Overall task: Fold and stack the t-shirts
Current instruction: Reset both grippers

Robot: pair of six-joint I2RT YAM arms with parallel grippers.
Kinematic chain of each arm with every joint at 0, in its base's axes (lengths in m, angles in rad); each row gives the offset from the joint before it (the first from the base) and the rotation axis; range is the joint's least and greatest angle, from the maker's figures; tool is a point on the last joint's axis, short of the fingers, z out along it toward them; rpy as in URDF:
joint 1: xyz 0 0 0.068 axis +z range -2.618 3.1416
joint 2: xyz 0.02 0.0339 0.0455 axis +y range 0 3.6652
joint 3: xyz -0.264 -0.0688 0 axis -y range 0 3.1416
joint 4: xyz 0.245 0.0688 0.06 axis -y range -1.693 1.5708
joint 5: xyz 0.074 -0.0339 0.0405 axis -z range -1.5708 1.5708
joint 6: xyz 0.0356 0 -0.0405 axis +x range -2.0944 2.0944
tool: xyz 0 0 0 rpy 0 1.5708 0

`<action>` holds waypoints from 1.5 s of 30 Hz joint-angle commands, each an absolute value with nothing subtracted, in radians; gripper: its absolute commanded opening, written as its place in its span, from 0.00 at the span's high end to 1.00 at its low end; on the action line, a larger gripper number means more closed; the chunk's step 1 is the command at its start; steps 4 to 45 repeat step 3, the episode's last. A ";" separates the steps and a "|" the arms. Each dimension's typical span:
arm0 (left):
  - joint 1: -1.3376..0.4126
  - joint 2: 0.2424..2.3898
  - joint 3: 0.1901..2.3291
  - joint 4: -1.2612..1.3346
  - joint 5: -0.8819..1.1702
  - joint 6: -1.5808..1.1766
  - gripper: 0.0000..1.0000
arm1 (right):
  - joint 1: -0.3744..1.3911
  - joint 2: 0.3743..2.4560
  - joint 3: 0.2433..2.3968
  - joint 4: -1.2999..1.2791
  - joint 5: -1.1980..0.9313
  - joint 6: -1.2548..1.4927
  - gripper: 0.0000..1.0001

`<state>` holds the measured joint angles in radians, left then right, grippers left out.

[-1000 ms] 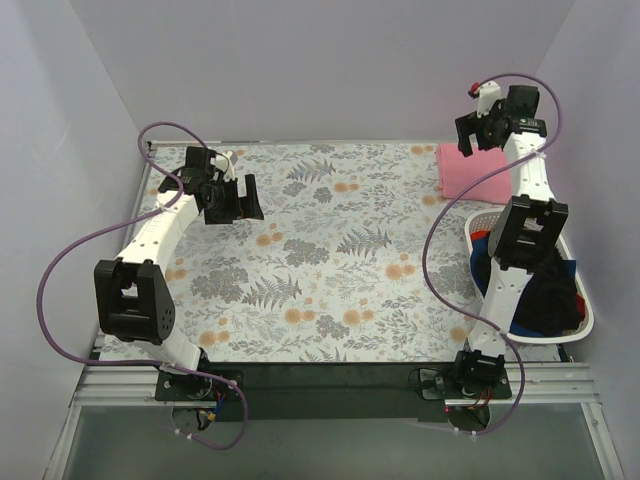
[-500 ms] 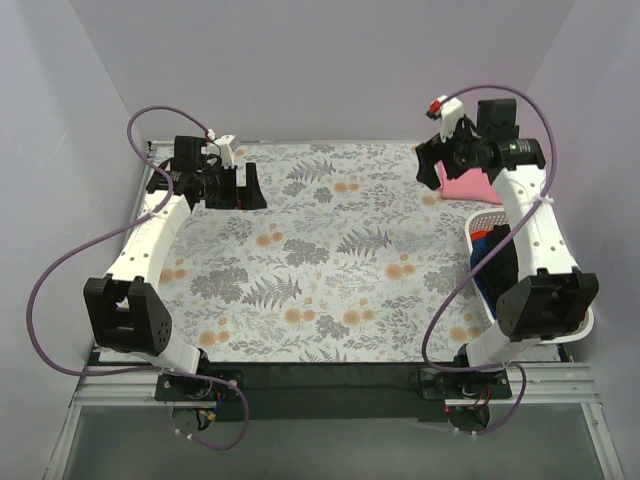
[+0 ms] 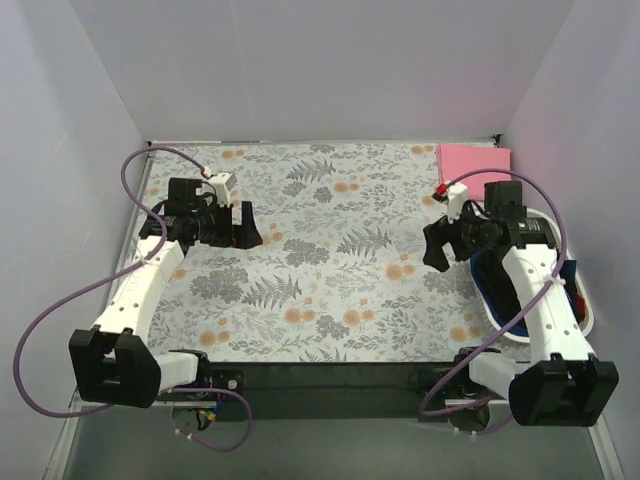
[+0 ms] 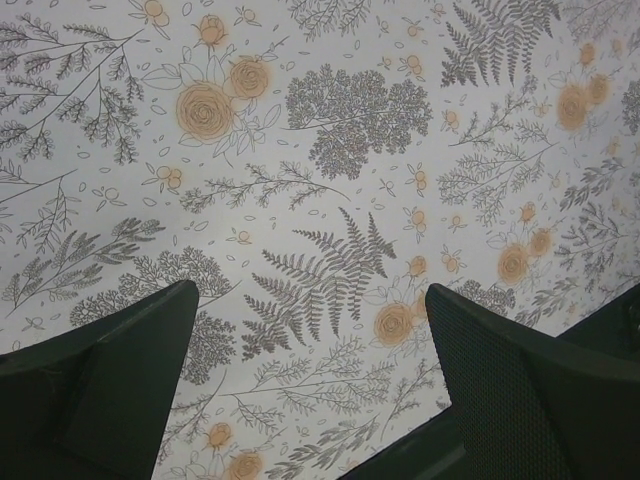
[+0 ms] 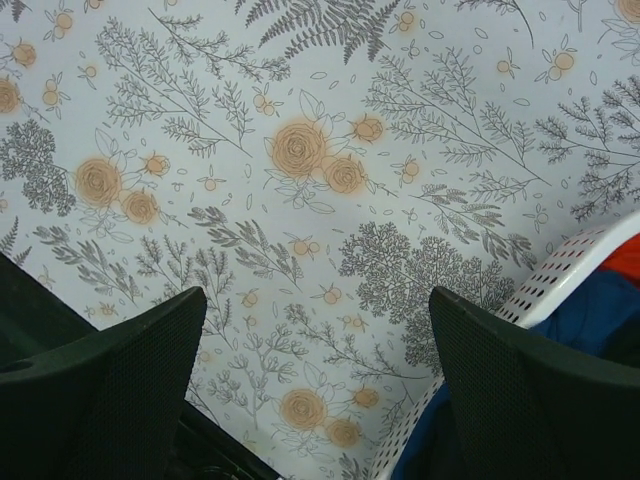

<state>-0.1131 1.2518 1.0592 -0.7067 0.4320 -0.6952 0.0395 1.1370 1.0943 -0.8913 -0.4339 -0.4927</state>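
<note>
A folded salmon-pink t-shirt (image 3: 472, 164) lies at the far right corner of the table. A dark blue t-shirt (image 3: 486, 276) and a bit of a red one (image 3: 573, 287) lie in the white basket (image 3: 588, 315) at the right, mostly hidden by my right arm. The blue shirt (image 5: 592, 312) and the red shirt (image 5: 626, 258) also show in the right wrist view. My right gripper (image 3: 434, 247) is open and empty above the cloth just left of the basket (image 5: 568, 266). My left gripper (image 3: 246, 228) is open and empty above the left part of the table. The black shirt is partly visible in the basket.
The floral tablecloth (image 3: 330, 260) covers the table and fills both wrist views (image 4: 330, 150). White walls close in the left, back and right sides. The black front edge runs between the arm bases.
Both arms have drawn back toward the near side. The right gripper moved from over the pink shirt to beside the basket; the left gripper moved a little nearer and up.
</note>
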 commanded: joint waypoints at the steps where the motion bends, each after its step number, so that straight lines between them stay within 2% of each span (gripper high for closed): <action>1: -0.109 1.177 1.048 -0.686 0.414 -0.689 0.02 | 0.022 1.091 1.060 -0.879 -0.472 -0.494 0.02; 45: -0.109 1.157 1.054 -0.693 0.419 -0.696 0.02 | 0.012 1.077 1.058 -0.876 -0.472 -0.485 0.02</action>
